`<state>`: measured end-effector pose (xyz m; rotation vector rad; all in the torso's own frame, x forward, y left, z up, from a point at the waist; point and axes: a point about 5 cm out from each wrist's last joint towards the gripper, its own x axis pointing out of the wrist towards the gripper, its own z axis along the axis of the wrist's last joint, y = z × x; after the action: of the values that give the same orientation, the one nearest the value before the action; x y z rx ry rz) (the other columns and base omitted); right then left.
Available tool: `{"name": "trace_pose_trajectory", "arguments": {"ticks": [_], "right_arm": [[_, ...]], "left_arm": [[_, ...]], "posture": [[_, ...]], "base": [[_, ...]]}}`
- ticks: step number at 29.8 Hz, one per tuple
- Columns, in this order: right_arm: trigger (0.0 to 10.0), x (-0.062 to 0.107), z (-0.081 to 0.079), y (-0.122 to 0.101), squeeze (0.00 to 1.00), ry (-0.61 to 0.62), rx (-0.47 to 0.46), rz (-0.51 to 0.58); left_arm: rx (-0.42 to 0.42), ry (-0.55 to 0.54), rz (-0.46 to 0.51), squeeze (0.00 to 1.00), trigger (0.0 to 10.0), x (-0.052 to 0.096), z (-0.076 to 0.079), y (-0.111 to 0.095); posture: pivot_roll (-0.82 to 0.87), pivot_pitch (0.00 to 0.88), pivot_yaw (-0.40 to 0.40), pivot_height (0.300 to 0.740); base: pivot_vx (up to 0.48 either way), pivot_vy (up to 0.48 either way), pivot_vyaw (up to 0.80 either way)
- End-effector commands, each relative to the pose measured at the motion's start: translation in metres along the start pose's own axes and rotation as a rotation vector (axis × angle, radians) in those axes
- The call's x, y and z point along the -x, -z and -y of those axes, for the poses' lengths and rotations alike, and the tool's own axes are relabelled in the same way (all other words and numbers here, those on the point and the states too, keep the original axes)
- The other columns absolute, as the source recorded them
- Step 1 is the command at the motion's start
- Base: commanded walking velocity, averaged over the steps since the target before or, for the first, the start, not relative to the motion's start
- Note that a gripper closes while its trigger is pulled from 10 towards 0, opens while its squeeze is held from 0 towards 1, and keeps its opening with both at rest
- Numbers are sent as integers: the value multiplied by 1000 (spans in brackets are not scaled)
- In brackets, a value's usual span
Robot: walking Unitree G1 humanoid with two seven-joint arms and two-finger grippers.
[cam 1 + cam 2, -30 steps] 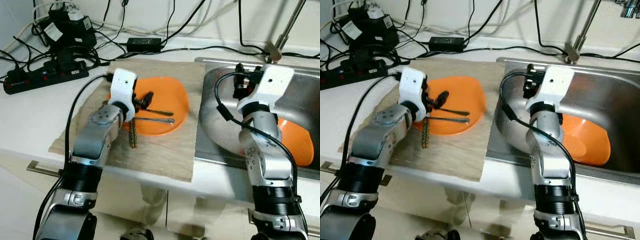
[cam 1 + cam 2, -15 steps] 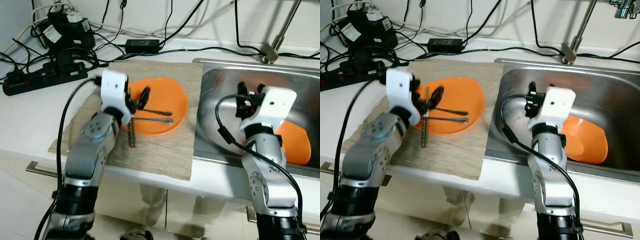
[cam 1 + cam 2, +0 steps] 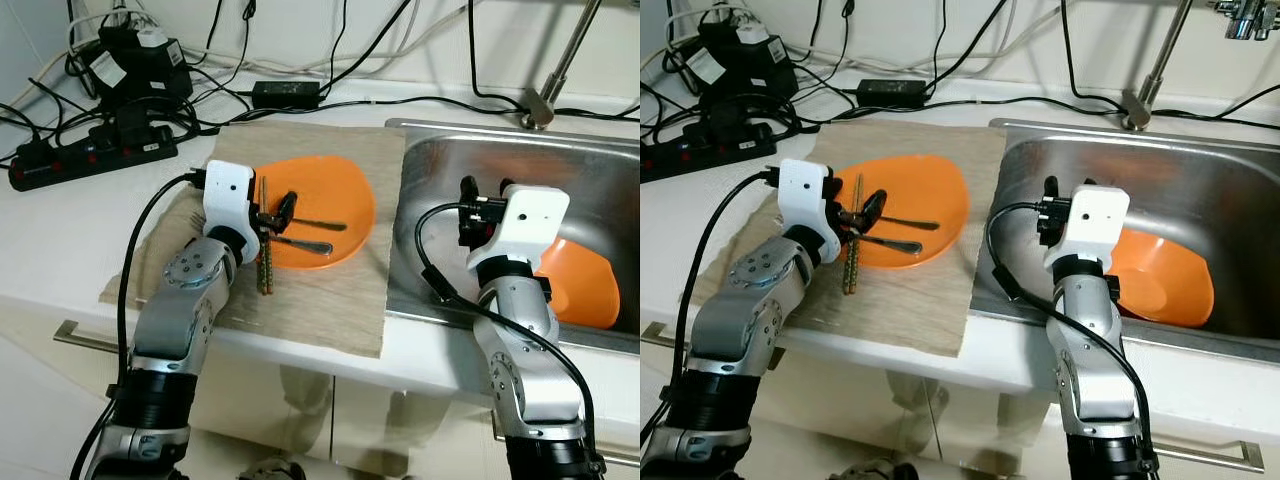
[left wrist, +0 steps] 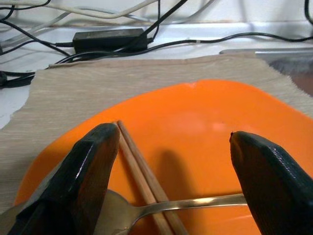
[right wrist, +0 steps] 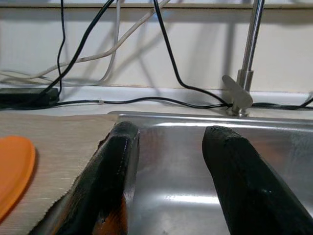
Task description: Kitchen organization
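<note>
White kitchen counter (image 3: 60,235) runs under a tangle of black cables, with a beige woven mat (image 3: 330,290) laid on it beside a stainless steel sink (image 3: 440,175). Over the mat's near-left part, the left gripper (image 4: 168,166) hovers low above the shallow orange plastic plate (image 4: 195,127), its two black fingers (image 4: 90,169) spread wide with nothing between them; in the left wrist view one finger sits just beside a pair of brown wooden chopsticks (image 4: 142,178) and the other stands well off to the far side of the plate. A long-handled metal spoon (image 4: 195,201) lies across the plate under the open jaws, its handle crossing the chopsticks, and a second metal spoon (image 3: 305,244) lies near it closer to the counter edge. The chopsticks reach from the plate's left side down onto the mat. Across the mat, the right gripper (image 5: 168,181) hangs over the left part of the sink basin, fingers apart and empty, pointing toward the back wall and the steel faucet stem (image 5: 252,49). An orange plastic bowl (image 3: 1165,280) rests in the sink bottom, to the right of that arm. Farther back on the counter sit a black power strip (image 3: 95,160) and a black power adapter brick (image 3: 285,92).
</note>
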<state>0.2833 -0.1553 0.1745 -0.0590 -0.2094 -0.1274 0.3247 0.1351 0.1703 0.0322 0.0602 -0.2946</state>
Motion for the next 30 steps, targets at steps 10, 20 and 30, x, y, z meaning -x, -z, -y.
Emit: {"name": "trace_pose_trajectory", "arguments": {"ticks": [10,20,30], "right_arm": [[10000,1,3,-14,0,-2,45,125],[10000,-5,7,-7,0,2,57,123],[10000,0,1,2,0,-19,13,82]], "left_arm": [[-33,-35,201,0,10000,2,-1,-31],[-34,-47,181,0,10000,-4,-8,-31],[-41,-30,167,0,10000,-6,-8,-28]], "posture": [[-9,0,48,740],[-31,0,53,740],[-33,0,55,740]], "base": [[0,0,0],[0,0,0],[0,0,0]]}}
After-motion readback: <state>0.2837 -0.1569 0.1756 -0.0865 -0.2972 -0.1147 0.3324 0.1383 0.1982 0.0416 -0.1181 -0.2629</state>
